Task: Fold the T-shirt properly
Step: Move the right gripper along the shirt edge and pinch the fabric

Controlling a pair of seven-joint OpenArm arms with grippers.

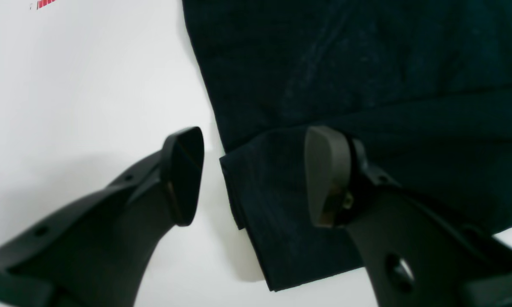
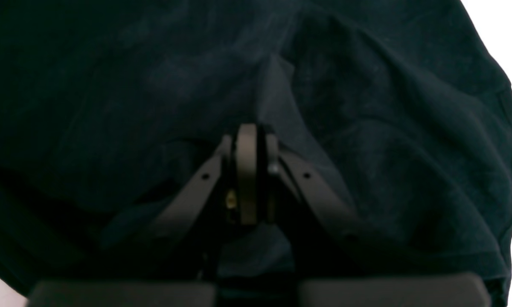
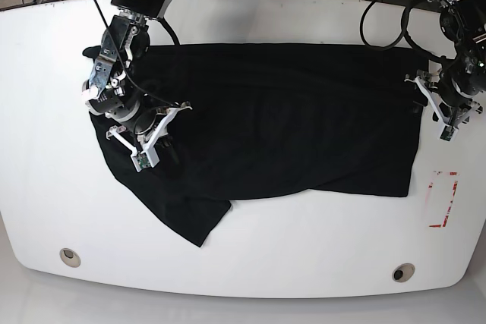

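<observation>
Right fingers pinching T-shirt fabric; left fingers spread astride its corner.

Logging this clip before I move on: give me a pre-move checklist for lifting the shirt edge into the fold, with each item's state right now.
1. Right gripper jaws shut on a pinch of the T-shirt: ok.
2. Left gripper gripping the cloth: not ok; jaws open, straddling a folded corner.
3. T-shirt spread flat: not ok; wrinkled around the right pinch, one end trailing toward the table's front.
4. How many layers the right jaws hold: cannot tell.
5. T-shirt fully on the table: ok.
</observation>
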